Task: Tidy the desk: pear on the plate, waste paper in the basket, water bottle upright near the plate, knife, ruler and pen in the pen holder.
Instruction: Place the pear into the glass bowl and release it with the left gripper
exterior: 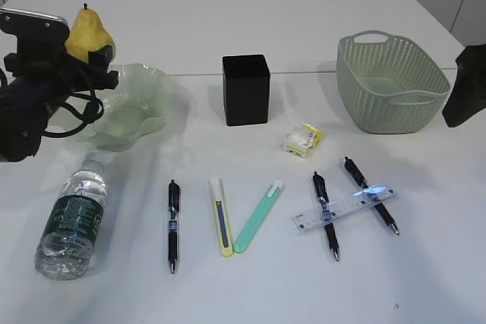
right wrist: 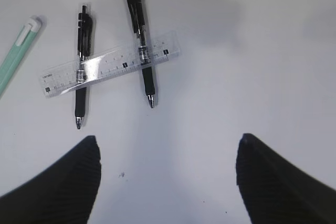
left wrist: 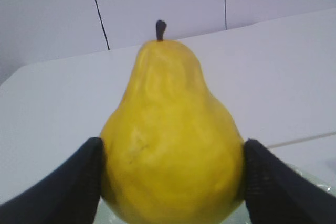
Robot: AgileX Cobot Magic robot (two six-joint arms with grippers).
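Here the left gripper (left wrist: pixel 170 182) clamps the pear (exterior: pixel 87 29) above the far rim of the plate (exterior: pixel 144 81). Along the desk (exterior: pixel 304 28) lie the toppled water bottle (exterior: pixel 72 218), a lone pen (exterior: pixel 173 225), two capped knives (exterior: pixel 220 218), and the ruler (right wrist: pixel 110 69) across two pens (right wrist: pixel 140 40). The waste paper (exterior: pixel 304 140) sits between pen holder (exterior: pixel 246 89) and basket (exterior: pixel 391 85). The right gripper (right wrist: pixel 168 182), cut off at the frame edge, hangs open and empty.

A pale wall (left wrist: pixel 157 3) stands behind the white table, split by thin dark vertical seams; light is even and soft, with faint shadows on the tabletop.
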